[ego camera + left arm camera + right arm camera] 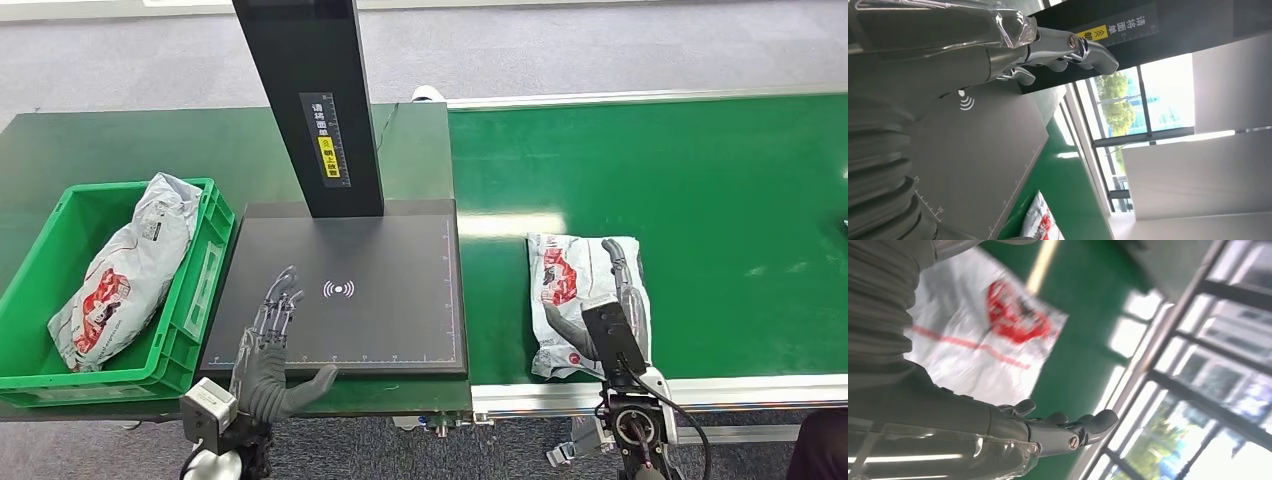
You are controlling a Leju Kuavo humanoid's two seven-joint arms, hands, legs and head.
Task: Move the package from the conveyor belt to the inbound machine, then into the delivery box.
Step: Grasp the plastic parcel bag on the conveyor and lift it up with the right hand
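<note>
Down at the near edge of the head view, the grey left hand (270,345) floats over the flat black scanner plate of the inbound machine (400,260), fingers spread and holding nothing. The grey right hand (600,305) is over the white plastic package with red print (560,275), which lies flat on the green conveyor belt (700,190). Its fingers look spread on both sides of the bag, not squeezing it yet, I think. A second white bag (125,270) already sits in the green plastic delivery box (205,290). To do this step well, the right hand should come down on the middle of the soft bag, close gently, and lift it flat so it does not sag or slip.

From the left wrist, the left hand (998,55) is held out straight above the black plate, with a corner of the package (1040,220) far off.

From the right wrist, the right hand (1013,430) is spread beside the package (983,340). That picture is blurry, so I cannot tell whether the fingers touch the bag. The print cannot be read.
</note>
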